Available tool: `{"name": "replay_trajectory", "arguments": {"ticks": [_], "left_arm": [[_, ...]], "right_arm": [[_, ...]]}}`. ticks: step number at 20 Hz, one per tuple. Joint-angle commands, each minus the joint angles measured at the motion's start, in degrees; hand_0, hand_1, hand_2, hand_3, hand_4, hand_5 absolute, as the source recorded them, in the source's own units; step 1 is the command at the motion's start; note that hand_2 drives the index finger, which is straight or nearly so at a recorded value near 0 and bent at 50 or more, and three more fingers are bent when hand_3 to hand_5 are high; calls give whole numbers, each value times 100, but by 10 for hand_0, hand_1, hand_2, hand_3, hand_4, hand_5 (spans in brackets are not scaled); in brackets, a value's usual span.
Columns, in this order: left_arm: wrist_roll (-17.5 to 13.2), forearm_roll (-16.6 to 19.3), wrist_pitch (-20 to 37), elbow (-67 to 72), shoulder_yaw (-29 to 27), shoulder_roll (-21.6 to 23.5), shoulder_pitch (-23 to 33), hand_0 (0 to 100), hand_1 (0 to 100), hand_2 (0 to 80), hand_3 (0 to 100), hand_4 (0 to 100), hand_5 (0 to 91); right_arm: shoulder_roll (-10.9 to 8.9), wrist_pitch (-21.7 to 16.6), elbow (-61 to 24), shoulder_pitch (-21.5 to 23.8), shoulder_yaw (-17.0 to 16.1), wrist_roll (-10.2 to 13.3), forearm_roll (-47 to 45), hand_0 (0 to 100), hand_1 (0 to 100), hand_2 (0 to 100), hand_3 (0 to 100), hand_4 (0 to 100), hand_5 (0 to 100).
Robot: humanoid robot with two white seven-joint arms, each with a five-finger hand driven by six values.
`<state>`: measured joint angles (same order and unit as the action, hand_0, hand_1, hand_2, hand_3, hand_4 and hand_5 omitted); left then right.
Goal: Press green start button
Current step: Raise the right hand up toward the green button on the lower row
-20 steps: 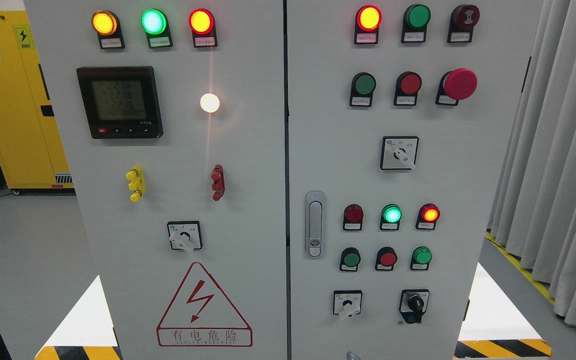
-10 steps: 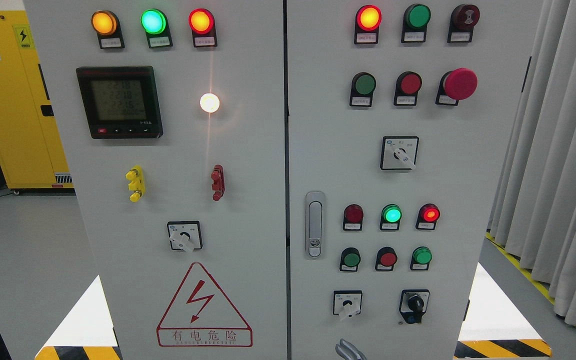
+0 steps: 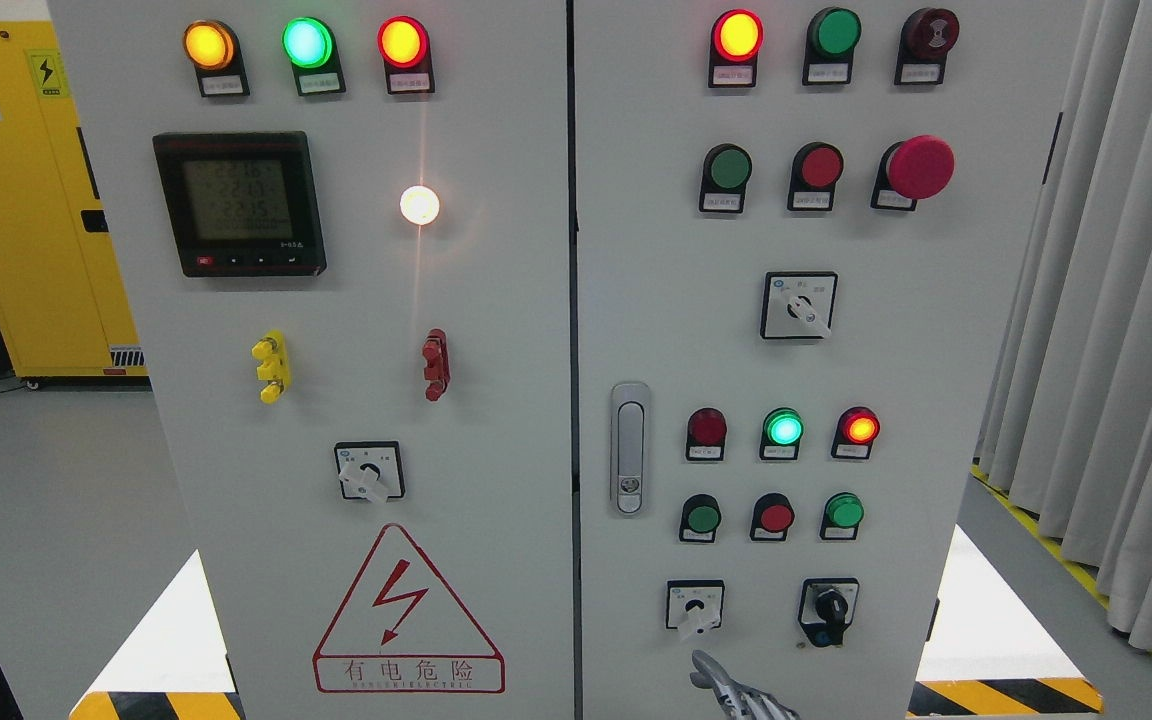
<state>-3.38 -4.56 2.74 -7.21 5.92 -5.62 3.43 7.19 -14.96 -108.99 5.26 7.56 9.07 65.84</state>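
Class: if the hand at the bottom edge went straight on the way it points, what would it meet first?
Probably the selector switch just above the right hand, with a green button beyond it. Depth is unclear, so it may pass in front of the panel.

Two cabinet doors [image 3: 496, 300] are shown. Seven lit lamps [image 3: 307, 42], three green buttons [image 3: 729, 168], two flat red buttons [image 3: 821, 166] and one red mushroom button [image 3: 919, 167] are counted. Three white-handled rotary switches [image 3: 801, 310], one black knob [image 3: 826, 608], one meter [image 3: 239, 203], one door handle [image 3: 629, 447] and one warning triangle [image 3: 408, 610] are also seen.
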Motion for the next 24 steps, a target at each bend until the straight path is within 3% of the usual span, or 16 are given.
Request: {"name": "replay_trajectory", "arguments": {"ticks": [1, 5, 12, 24], "left_arm": [[-4, -1, -1, 0, -3, 0, 0, 120, 556, 0, 0, 0, 0], [-4, -1, -1, 0, -3, 0, 0, 120, 556, 0, 0, 0, 0], [-4, -1, -1, 0, -3, 0, 0, 120, 556, 0, 0, 0, 0], [-4, -1, -1, 0, 6, 8, 0, 120, 556, 0, 0, 0, 0]], "right_arm": [[11, 81, 202, -376, -439, 165, 1052, 507, 871, 0, 914, 920, 1000], [11, 344, 378, -657, -589, 358, 1396, 554, 914, 0, 947, 946, 1000], [2, 441, 554, -1009, -449, 315, 1950, 609, 949, 0, 968, 967, 1000], [2, 529, 1046, -1633, -185, 288, 2056, 678, 975, 0, 983, 975, 1000]]}}
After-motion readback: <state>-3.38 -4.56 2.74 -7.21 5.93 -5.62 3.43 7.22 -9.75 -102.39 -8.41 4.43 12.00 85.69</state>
